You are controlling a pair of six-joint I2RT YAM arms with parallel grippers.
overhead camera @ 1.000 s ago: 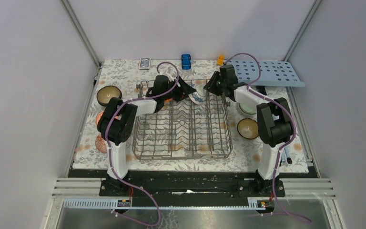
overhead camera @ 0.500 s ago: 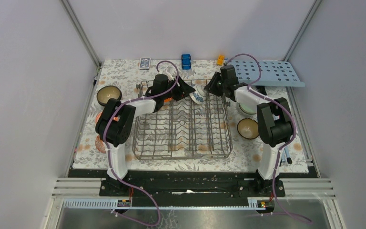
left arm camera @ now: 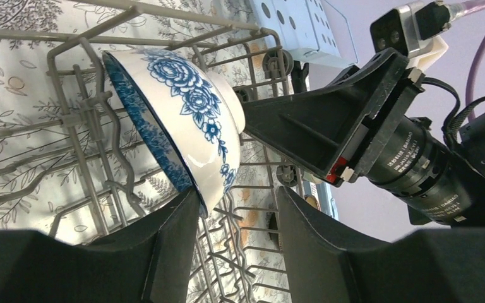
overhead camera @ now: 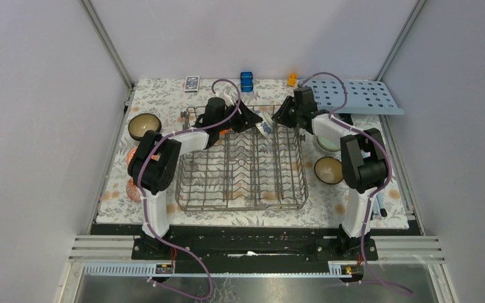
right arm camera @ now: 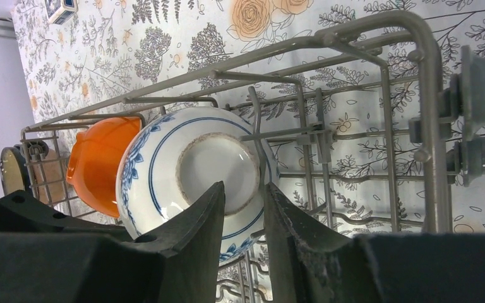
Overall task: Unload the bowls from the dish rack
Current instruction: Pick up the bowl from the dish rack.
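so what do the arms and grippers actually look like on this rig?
Both alike: left arm and right arm have white links between chunky black joint housings. A purple cable loops along each. Left gripper and right gripper have matte black, flat wedge-shaped fingers, with a black motor barrel with white lettering behind.

Orange bowl (right arm camera: 98,161) half hidden behind the blue-and-white bowl (right arm camera: 196,164); dish rack (right arm camera: 432,113) cut off rightward.

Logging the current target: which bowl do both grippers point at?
The blue-and-white patterned bowl, standing on edge at the far end of the dish rack, next to the plain orange bowl.
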